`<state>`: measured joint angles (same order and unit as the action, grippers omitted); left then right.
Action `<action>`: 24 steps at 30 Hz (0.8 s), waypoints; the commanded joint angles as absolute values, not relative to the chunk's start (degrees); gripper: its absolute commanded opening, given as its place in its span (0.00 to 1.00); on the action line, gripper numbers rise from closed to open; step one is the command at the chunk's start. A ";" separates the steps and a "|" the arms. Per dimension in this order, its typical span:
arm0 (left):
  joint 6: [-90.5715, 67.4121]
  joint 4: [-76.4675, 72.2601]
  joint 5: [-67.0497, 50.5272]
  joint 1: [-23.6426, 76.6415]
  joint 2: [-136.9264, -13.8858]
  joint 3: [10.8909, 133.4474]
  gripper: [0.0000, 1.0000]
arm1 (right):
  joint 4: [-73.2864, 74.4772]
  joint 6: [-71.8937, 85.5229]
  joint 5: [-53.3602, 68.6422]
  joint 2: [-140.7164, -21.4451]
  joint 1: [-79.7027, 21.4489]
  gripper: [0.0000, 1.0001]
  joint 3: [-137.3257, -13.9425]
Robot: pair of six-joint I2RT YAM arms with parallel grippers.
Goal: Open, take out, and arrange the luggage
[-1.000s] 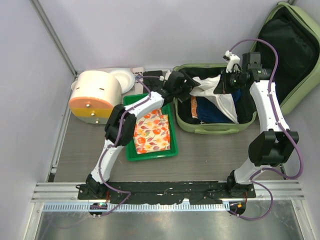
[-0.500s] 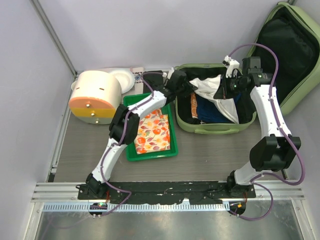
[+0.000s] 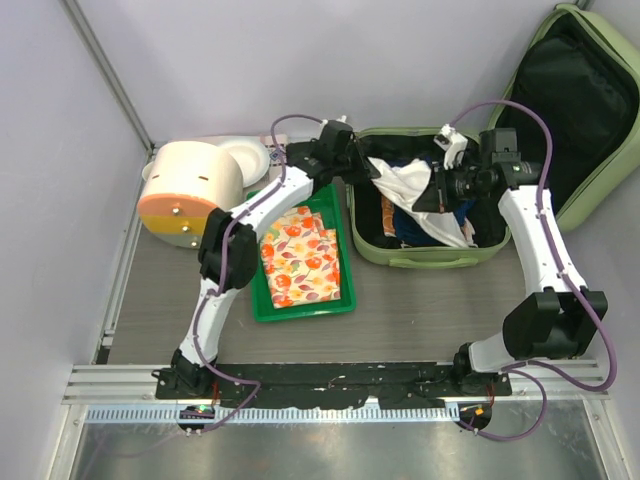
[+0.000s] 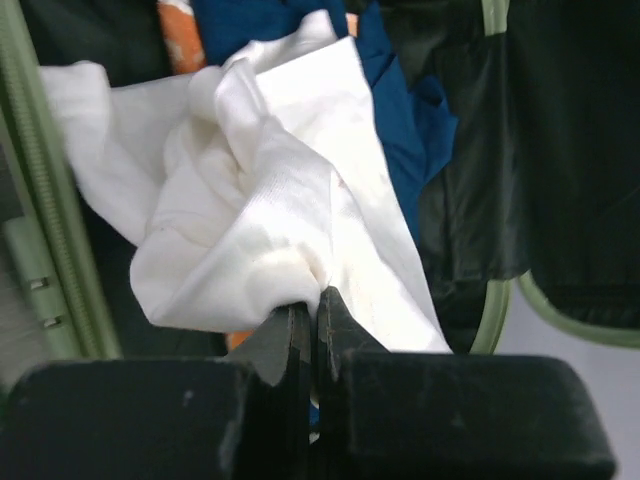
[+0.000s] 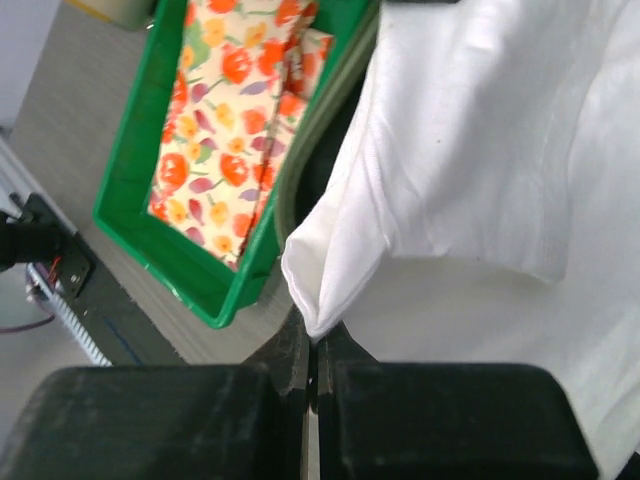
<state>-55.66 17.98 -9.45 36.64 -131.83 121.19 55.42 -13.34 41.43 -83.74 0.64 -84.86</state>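
Note:
The pale green luggage (image 3: 425, 258) lies open at the back right, with its black-lined lid (image 3: 580, 100) leaning against the wall. A white cloth (image 3: 405, 180) is lifted over its contents, and blue fabric (image 3: 420, 220) lies under it. My left gripper (image 3: 368, 170) is shut on one bunched edge of the white cloth (image 4: 260, 200), its fingertips (image 4: 300, 320) pinching a fold. My right gripper (image 3: 435, 190) is shut on another corner of the cloth (image 5: 480, 150), pinched right at the tips (image 5: 315, 335). The luggage rim (image 4: 40, 200) shows in the left wrist view.
A bright green tray (image 3: 300, 305) holding a floral cloth (image 3: 300, 255) sits left of the luggage, and its corner (image 5: 160, 260) shows in the right wrist view. A cream-and-orange round container (image 3: 190, 195) stands at the back left, with a white dish (image 3: 245, 155) behind it.
My left gripper has shut on the white cloth and drawn back toward the luggage's left rim. My right gripper, still holding the cloth, has shifted slightly left and nearer.

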 commanded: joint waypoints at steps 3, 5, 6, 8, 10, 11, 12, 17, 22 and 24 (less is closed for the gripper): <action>-36.40 28.38 -17.57 33.40 -123.23 120.59 0.00 | 51.42 -10.64 49.57 -79.54 -7.37 0.01 -81.92; -32.01 30.75 -18.71 32.53 -122.26 119.98 0.00 | 48.97 -9.32 50.01 -79.19 -10.71 0.01 -81.13; -30.43 31.11 -21.68 32.26 -120.86 119.45 0.00 | 48.35 -8.97 50.01 -79.36 -11.85 0.01 -80.51; -26.22 33.39 -22.93 31.47 -119.28 117.69 0.00 | 46.59 -8.35 50.27 -79.54 -15.46 0.01 -80.25; -22.87 37.59 -23.38 30.77 -116.99 116.46 0.00 | 45.10 -6.60 50.80 -79.54 -17.39 0.01 -79.46; -20.68 38.57 -23.47 30.50 -116.20 115.67 0.00 | 43.35 -5.81 50.97 -79.54 -19.32 0.01 -79.11; -19.70 39.45 -23.38 30.24 -115.32 114.79 0.00 | 42.63 -5.37 50.72 -79.54 -20.38 0.01 -78.49; -14.78 43.41 -21.10 28.39 -110.39 108.37 0.00 | 35.27 -0.10 48.87 -80.51 -27.58 0.01 -75.86; -9.76 45.26 -21.79 23.75 -108.46 103.99 0.00 | 27.43 4.39 44.57 -83.93 -32.34 0.01 -74.00; -8.79 45.44 -21.27 22.07 -107.14 102.66 0.00 | 25.49 5.36 43.77 -86.74 -33.22 0.01 -75.14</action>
<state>-14.48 42.63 -21.82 26.98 -111.96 105.14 34.15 0.62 45.25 -83.61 -31.22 -73.89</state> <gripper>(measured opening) 0.027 0.050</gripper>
